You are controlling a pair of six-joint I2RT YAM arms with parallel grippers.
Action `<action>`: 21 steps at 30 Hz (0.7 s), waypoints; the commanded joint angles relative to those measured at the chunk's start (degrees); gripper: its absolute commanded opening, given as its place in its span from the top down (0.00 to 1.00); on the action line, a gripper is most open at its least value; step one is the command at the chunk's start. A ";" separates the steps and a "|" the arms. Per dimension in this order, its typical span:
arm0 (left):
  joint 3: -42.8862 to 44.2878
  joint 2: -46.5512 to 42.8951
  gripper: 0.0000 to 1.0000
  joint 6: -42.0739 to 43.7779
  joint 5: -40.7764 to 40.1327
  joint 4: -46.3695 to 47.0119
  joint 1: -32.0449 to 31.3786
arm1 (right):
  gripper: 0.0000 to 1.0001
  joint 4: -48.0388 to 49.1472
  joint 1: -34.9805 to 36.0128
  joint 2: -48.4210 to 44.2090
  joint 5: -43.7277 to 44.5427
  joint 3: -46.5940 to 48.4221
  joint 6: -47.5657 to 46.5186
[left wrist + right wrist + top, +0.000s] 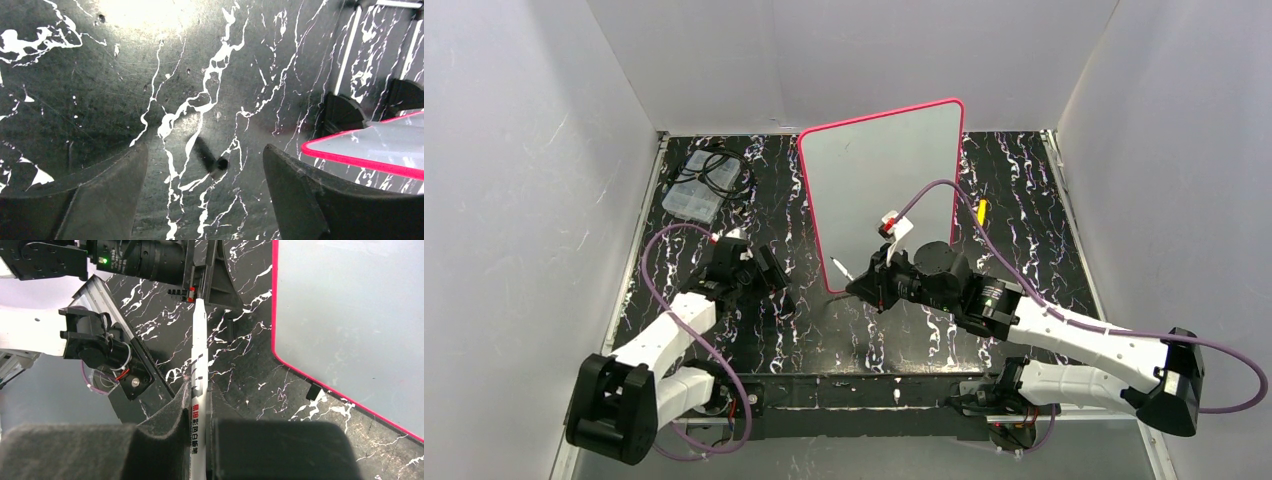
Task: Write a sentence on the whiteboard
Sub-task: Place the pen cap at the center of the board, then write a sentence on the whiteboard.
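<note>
Has the whiteboard (882, 190) standing upright at mid-desk, a little toward the far side, face turned to the arms, likely so as to lie within reach of the writing arm. Bears no writing that can be made out.

Grips a white marker (199, 365) tight between the right fingers (175, 415), clamped around the barrel with the tip well out ahead, probably to leave a clear sight of the nib and room to press. Holds it high over the desk, just on the near side of the board's lower left corner, pointing left along the bottom edge and not at the face. Calls, by this reading, for a turn toward the face before any stroke.

Leaves the left fingers (120, 175) spread wide and empty, hanging low over the black marbled desk (75, 75), left of the board and apart from it, seemingly out of the writing arm's way. Shows a small dark piece (215, 160) on the desk below the gap between them. Possibly the marker's cap, but too blurred to say.
</note>
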 commanded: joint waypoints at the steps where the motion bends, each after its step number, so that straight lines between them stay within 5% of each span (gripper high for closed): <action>1: 3.27 -5.33 0.14 1.91 -2.85 -3.64 -0.22 | 0.99 0.87 0.20 -1.30 2.06 1.83 -0.93; 6: 8.46 -15.26 0.10 6.47 -1.18 -8.69 -0.28 | 0.99 3.03 0.20 -2.05 5.19 1.10 -1.05; 10: 13.35 -20.71 0.11 7.39 11.35 -9.36 -0.74 | 0.99 6.92 0.20 -0.36 6.22 2.56 -1.53; 14: 18.15 -21.13 0.12 2.93 22.55 -8.33 -3.27 | 0.99 11.99 0.20 1.97 3.45 3.84 -2.66; 21: 18.01 -23.84 0.11 -5.27 24.58 -2.03 -8.04 | 0.99 15.87 0.20 6.22 0.30 6.27 -3.07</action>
